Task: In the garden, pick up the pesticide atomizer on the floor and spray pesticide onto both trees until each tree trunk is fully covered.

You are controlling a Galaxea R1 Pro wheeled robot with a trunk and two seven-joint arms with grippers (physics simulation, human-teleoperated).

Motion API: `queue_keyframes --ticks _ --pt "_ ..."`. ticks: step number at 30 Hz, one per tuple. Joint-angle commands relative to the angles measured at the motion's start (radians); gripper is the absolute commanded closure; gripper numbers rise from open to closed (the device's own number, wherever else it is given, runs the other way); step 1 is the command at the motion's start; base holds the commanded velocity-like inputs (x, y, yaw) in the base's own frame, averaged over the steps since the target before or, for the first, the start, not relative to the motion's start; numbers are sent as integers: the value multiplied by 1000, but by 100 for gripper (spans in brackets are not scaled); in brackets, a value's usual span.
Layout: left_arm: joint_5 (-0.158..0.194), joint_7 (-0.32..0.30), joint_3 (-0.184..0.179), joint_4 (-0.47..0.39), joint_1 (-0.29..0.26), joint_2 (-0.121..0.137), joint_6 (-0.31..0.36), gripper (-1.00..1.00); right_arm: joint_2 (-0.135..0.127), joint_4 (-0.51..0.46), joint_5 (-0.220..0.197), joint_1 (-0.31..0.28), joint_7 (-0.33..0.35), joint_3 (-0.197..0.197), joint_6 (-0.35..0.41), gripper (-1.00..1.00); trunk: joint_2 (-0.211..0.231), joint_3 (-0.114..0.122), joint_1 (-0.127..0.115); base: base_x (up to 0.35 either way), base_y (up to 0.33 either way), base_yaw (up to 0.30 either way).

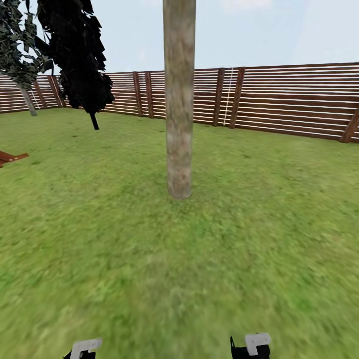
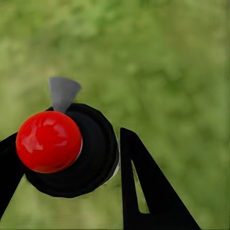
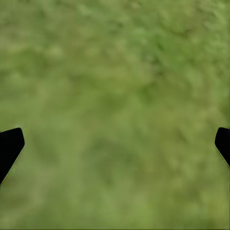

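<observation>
The pesticide atomizer (image 2: 67, 148) has a glossy red top, a round black body and a grey nozzle. My left gripper (image 2: 67, 155) is shut on it, one black finger (image 2: 139, 191) on each side, over blurred grass. My right gripper (image 3: 115, 143) is open, with nothing but lawn between its fingertips. Straight ahead in the head view stands a thick pale grey-brown tree trunk (image 1: 179, 99), a short way off on the lawn (image 1: 249, 239). A second tree (image 1: 17, 45) with grey-green foliage stands far off at the left, by the fence. The pesticide specks are out of view.
A brown slatted wooden fence (image 1: 289, 99) rings the lawn at the back. A thin-stemmed black-foliaged tree (image 1: 80, 55) stands at the back left. A low brown wooden thing (image 1: 10, 158) pokes in at the left edge. Both wrists (image 1: 82, 349) (image 1: 252, 345) show at the lower edge.
</observation>
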Motion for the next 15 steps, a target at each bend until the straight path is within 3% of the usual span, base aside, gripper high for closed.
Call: queue_keyframes --ticks 1,15 --pt "6 0 -2 1 -1 0 -3 100 0 1 5 -1 -10 8 0 -100 0 -1 0 339 0 0" --pt "6 0 -2 1 -1 0 -3 100 0 1 5 -1 -10 8 0 -100 0 -1 0 339 0 0"
